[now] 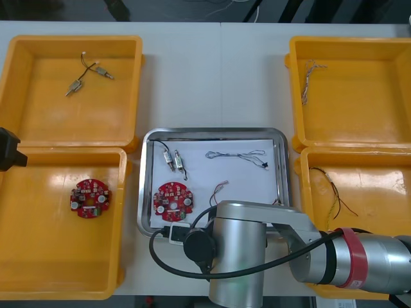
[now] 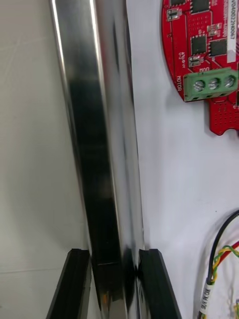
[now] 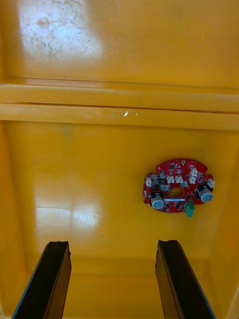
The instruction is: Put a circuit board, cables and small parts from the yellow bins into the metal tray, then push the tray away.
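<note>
Right arm [image 1: 257,250] silver-grey, red band [image 1: 352,256], looped black cable [image 1: 152,249]; fingers [image 2: 74,284] black.

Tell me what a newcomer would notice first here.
The right gripper is closing on the near rim of the metal tray, which holds a red circuit board, cables and small metal parts. The left gripper hangs open over the near left yellow bin, where a second board lies.

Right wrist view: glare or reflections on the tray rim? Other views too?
Right wrist view: the shiny metal tray's rim, between the right gripper's black fingers, mirrors dark and bright bands. Left wrist view: soft bright patches on the yellow plastic bin floor under the open left gripper. Front view: even light, thin highlights along the tray's rim.
</note>
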### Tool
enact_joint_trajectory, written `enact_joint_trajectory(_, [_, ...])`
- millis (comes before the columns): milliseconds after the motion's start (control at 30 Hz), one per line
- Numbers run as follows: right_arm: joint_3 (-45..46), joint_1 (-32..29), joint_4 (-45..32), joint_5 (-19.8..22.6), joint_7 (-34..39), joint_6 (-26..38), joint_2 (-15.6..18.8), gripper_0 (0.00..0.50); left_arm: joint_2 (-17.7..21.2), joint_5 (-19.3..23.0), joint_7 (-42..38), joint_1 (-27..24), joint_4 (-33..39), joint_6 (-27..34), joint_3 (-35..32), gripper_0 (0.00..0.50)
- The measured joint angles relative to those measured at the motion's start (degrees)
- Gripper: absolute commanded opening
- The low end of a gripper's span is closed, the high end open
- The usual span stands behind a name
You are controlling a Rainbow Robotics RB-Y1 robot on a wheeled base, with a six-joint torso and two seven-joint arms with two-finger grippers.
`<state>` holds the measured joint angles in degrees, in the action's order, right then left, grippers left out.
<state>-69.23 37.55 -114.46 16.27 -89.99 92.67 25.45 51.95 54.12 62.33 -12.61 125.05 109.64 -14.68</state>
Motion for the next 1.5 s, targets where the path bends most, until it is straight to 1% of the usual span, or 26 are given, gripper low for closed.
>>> enact_joint_trajectory(67, [0.0,0.0,-0.2,0.0,0.0,0.0,0.0,0.262,0.0,0.0,0.0,0.0,0.0,0.0,0.0,0.500])
enact_joint_trajectory(100, [0.0,0.0,-0.3,0.0,0.0,0.0,0.0,0.245,0.0,0.0,0.0,0.0,0.0,0.0,0.0,0.500])
enact_joint_trajectory(200, [0.0,0.0,-0.6,0.0,0.0,0.1,0.0,0.228,0.0,0.0,0.0,0.0,0.0,0.0,0.0,0.500])
enact_joint_trajectory(267, [0.0,0.0,-0.7,0.0,0.0,0.3,0.0,0.170,0.0,0.0,0.0,0.0,0.0,0.0,0.0,0.500])
enact_joint_trajectory(333, [0.0,0.0,-0.8,0.0,0.0,0.3,0.0,0.089,0.0,0.0,0.0,0.0,0.0,0.0,0.0,0.500])
enact_joint_trajectory(400, [0.0,0.0,-0.9,-0.1,0.0,0.3,0.0,0.051,0.0,0.0,0.0,0.0,0.0,0.0,0.0,0.500])
enact_joint_trajectory(467, [0.0,0.0,-1.0,-0.2,0.0,0.3,0.0,0.028,0.0,0.0,0.0,0.0,0.0,0.0,0.0,0.500])
enact_joint_trajectory(500, [0.0,0.0,-1.0,-0.2,0.0,0.3,0.0,0.006,0.0,0.0,0.0,0.0,0.0,0.0,0.0,0.500])
enact_joint_trajectory(533, [0.0,0.0,-1.0,-0.2,0.0,0.3,0.0,0.000,0.0,0.0,0.0,0.0,0.0,0.0,0.0,0.500])
enact_joint_trajectory(1100, [-0.5,0.1,-1.0,-0.4,0.0,0.3,0.0,0.000,0.0,0.0,0.0,0.0,0.0,0.0,0.0,0.500])
enact_joint_trajectory(1333, [-3.9,2.3,-1.0,-0.8,0.0,0.2,0.0,0.000,0.0,0.0,0.0,0.0,0.0,0.0,0.0,0.500])
enact_joint_trajectory(1500, [-4.7,3.3,-1.0,-0.8,0.0,-0.1,0.0,0.000,0.0,0.0,0.0,0.0,0.0,0.0,0.0,0.500])
